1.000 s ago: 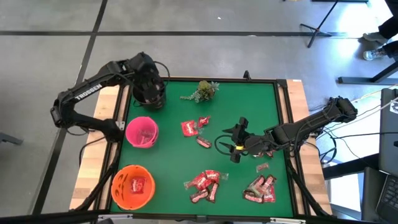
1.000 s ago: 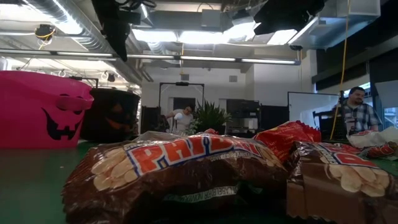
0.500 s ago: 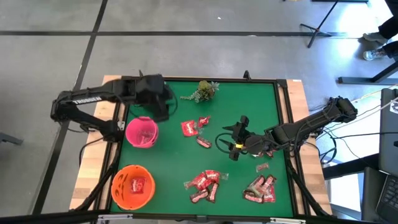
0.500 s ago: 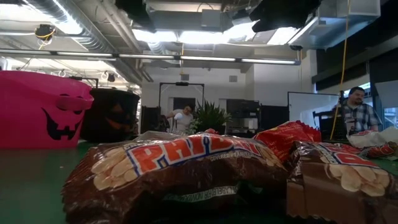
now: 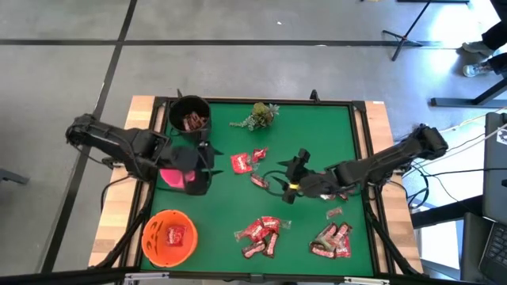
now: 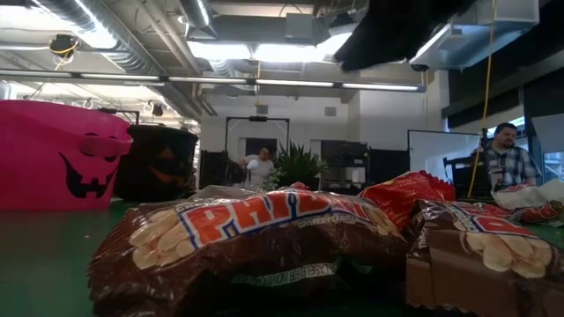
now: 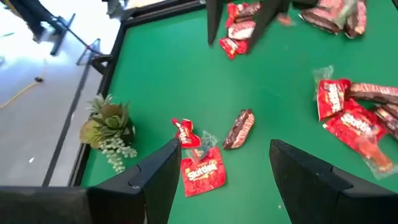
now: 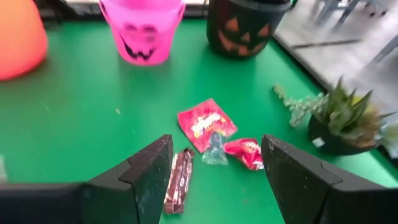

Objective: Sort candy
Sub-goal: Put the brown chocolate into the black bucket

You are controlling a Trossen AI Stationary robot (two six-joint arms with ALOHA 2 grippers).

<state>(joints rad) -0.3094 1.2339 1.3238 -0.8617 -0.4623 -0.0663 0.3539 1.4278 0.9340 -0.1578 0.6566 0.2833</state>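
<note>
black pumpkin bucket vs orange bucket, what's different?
The black bucket sits at the mat's far left corner; the orange bucket sits at the near left corner. The black bucket holds brown bars; the orange bucket holds a red packet. Both stand upright and open, left of the loose candy.

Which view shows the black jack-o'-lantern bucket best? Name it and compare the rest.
The right wrist view: the black jack-o'-lantern bucket shows its orange carved face clearly, beside the pink bucket. The high view shows its open top with candy inside; the low view shows it dim and distant; the left wrist view misses it.
</note>
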